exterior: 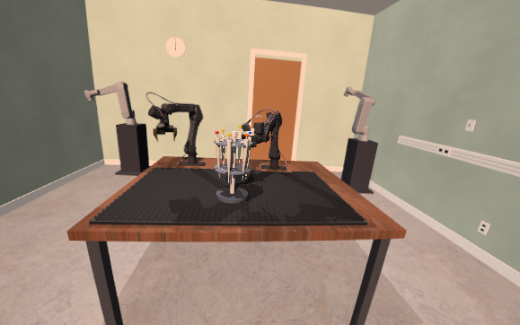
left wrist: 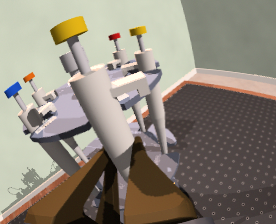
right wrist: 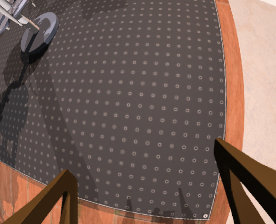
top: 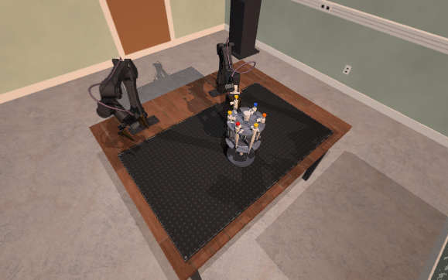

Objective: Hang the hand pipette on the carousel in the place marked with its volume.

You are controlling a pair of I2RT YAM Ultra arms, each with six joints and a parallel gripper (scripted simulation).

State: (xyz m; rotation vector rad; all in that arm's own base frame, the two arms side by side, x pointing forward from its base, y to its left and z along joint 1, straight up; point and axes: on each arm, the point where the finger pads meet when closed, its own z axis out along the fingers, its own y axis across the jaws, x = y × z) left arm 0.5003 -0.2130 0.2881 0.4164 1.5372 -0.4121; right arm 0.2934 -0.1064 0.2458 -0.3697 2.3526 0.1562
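The left tool is closed around the lower, tapering body of the yellow-button pipette, which is beside the carousel. The pipette is smooth and off-white, with a flat round button; its volume is too small to read. The right tool is wide open, holding nothing, well apart. Five other pipettes, with blue, orange, red and two yellow buttons, occupy the grey head, above a dotted black mat on the wooden desk.
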